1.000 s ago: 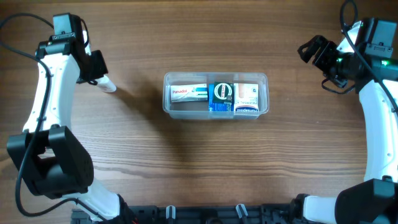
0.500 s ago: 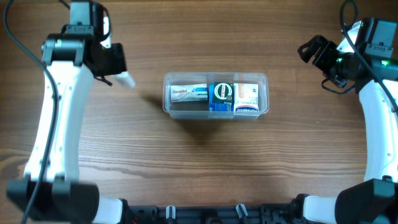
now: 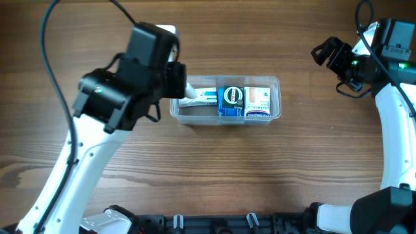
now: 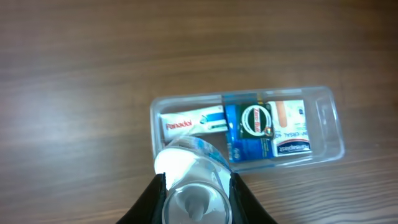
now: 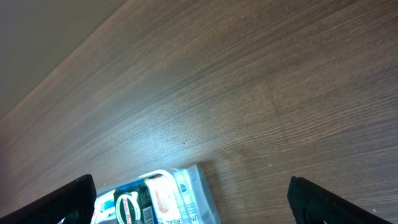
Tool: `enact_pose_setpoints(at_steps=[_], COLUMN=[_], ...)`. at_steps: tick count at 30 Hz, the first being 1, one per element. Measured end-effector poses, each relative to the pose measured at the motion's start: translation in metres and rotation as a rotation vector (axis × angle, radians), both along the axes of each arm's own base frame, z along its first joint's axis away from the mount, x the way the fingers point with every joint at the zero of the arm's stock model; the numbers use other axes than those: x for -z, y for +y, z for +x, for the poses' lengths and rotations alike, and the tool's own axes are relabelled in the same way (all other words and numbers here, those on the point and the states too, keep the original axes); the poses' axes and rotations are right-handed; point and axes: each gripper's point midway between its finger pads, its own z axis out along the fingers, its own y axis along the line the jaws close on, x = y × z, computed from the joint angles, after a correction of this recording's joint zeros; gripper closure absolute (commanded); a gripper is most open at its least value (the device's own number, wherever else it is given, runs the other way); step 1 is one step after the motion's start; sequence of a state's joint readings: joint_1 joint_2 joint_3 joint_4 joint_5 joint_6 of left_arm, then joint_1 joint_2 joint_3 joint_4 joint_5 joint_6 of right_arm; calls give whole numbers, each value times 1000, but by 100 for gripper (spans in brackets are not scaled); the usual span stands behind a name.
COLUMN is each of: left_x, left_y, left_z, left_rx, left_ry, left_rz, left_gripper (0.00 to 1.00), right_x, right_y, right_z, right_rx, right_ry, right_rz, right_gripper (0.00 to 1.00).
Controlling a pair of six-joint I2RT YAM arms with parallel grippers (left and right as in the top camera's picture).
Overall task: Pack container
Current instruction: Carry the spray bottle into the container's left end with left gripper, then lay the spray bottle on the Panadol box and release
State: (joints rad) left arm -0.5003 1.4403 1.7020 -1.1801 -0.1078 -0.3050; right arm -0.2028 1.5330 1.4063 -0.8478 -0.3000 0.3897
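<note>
Container with Panadol box, blue box, plasters box, left fingers clamping clear bottle, right fingers spread, empty.

Left arm and right arm: white tubular links, bulky black joint housings, thin black cables; the right pincer has black fingers.

The container is a clear, shallow rectangular tub with rounded corners and a rim. It is lidless and lies flat near the middle of the wooden table. Inside, 3 boxes lie side by side: a white Panadol box, a blue box and a white plasters box.
</note>
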Motion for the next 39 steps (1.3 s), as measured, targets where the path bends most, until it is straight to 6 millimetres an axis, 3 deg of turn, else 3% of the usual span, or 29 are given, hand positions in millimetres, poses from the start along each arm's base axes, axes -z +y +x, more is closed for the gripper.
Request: enact_pose_setpoints(at_steps=[3, 13, 20, 27, 29, 31, 34, 39], left_x=[16, 113, 162, 169, 168, 168, 168, 169], left_y=[-11, -37, -50, -58, -59, -59, -59, -58], left_z=[-1, 16, 20, 31, 33, 33, 33, 31], left_rx=[-27, -143, -150, -151, -152, -152, -154, -160], left_ry=[59, 303, 397, 374, 368, 368, 367, 375], left_rz=[1, 113, 184, 164, 159, 158, 158, 161], left_gripper=[96, 96, 96, 95, 84, 63, 55, 50], right_x=[0, 0, 0, 0, 0, 0, 0, 0], right_y=[0, 0, 0, 0, 0, 0, 0, 0], right_z=[0, 0, 0, 0, 0, 0, 0, 0], right_rx=[0, 0, 0, 0, 0, 0, 0, 0], right_ry=[0, 0, 0, 0, 0, 0, 0, 0], right_rz=[0, 0, 0, 0, 0, 0, 0, 0], right_gripper=[0, 0, 0, 0, 0, 0, 0, 0])
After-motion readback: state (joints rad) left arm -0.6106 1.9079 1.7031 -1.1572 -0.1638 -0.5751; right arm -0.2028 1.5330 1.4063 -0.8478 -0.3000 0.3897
